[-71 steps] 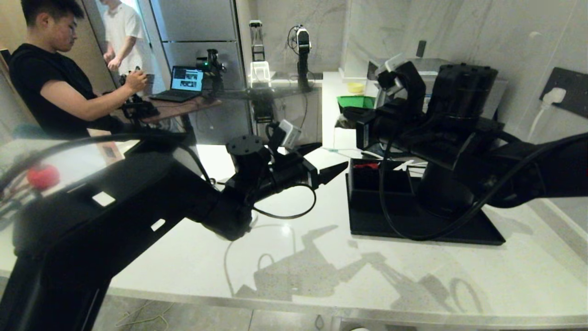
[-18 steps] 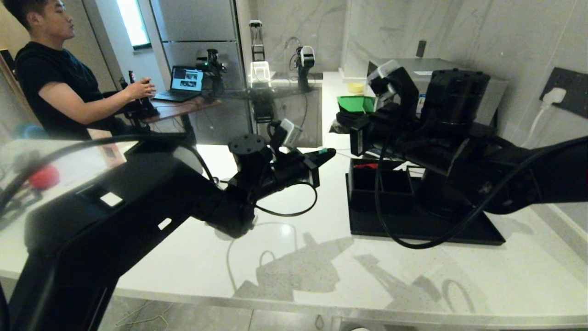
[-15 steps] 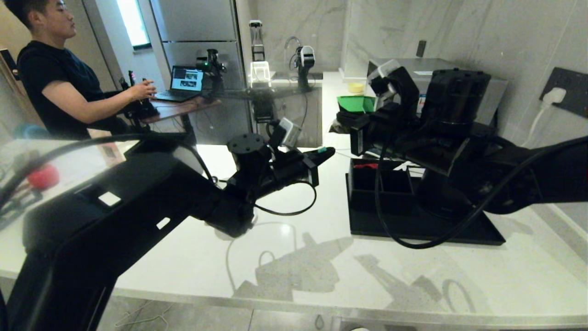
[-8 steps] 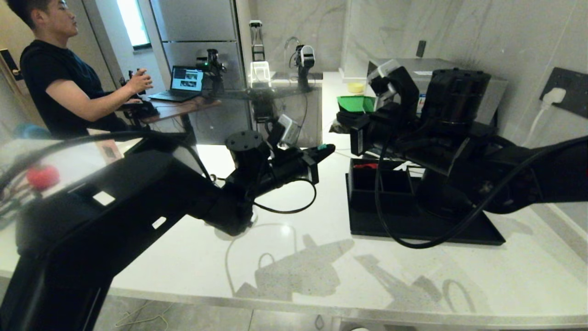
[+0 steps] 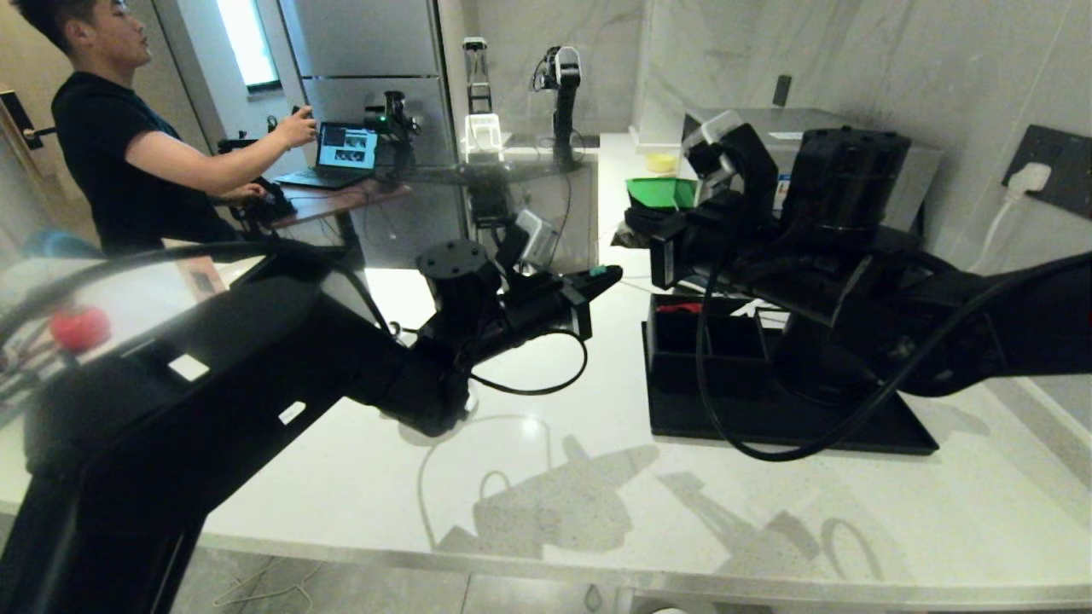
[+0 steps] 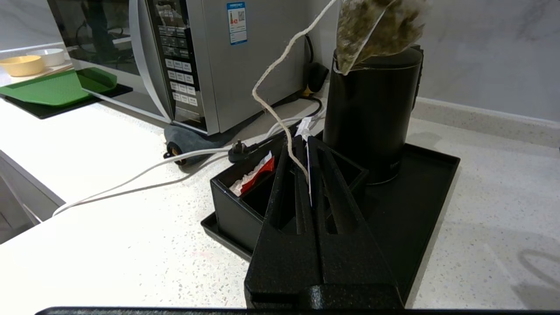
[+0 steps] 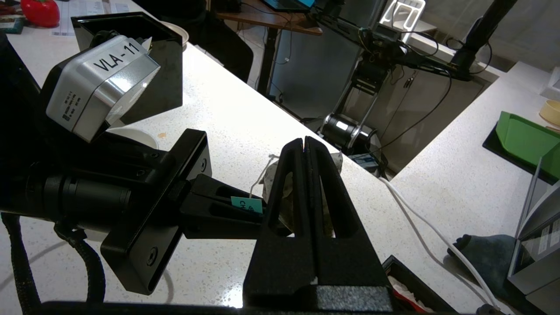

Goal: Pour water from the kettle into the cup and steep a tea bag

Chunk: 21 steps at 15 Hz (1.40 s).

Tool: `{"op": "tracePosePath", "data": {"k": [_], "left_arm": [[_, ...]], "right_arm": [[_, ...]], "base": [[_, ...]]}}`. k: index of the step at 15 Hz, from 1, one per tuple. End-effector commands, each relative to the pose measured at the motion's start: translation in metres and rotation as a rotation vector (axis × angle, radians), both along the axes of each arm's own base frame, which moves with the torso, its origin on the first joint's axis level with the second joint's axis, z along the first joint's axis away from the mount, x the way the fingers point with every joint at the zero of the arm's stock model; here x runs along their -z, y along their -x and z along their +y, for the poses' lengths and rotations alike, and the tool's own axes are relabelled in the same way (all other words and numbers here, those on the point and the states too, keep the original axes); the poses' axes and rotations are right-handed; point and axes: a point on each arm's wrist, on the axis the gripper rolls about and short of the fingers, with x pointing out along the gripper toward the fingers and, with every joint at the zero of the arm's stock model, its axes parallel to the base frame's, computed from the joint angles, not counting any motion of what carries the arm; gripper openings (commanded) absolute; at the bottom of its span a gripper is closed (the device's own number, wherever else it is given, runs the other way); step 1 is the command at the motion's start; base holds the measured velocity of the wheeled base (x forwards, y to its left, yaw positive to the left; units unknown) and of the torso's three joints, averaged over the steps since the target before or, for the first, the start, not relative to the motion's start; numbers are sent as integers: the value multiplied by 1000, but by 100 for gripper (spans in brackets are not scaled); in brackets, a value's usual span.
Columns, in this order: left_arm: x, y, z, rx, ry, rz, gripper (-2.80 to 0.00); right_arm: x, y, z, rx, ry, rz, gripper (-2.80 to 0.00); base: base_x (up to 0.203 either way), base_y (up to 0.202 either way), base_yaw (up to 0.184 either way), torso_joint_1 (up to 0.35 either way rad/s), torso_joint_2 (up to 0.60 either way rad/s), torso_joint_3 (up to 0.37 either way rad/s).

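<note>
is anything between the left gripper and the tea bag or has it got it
Nothing visible stands between them. The left gripper is shut on the string of the tea bag by the green tag. The right gripper appears shut on the bag itself, which is held in the air.

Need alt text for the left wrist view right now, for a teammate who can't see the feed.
The left gripper, shut, pinches the string of the tea bag, which hangs in front of the top of the black kettle. The kettle stands on a black tray beside a black box, with a microwave behind.
</note>
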Motion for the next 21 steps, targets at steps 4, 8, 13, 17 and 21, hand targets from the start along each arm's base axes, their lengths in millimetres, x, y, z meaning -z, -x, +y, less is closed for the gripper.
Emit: {"op": "tracePosePath", "data": {"k": [4, 8, 13, 17, 21], "left_arm": [[-1, 0, 0, 2, 2, -6, -280], [0, 0, 0, 2, 1, -3, -280], [1, 0, 1, 1, 0, -2, -280], [1, 0, 1, 1, 0, -2, -280], [0, 0, 1, 1, 1, -1, -280]], "right_arm": [[-1, 0, 0, 1, -1, -5, -280], [0, 0, 0, 1, 1, -1, -280], [0, 0, 0, -2, 1, -1, 0], [-1, 0, 0, 0, -4, -10, 0], [-2, 0, 0, -2, -6, -14, 0]], "base": [[0, 0, 0, 0, 0, 0], [0, 0, 0, 0, 0, 0], [0, 0, 0, 0, 0, 0], [0, 0, 0, 0, 0, 0], [0, 0, 0, 0, 0, 0]]}}
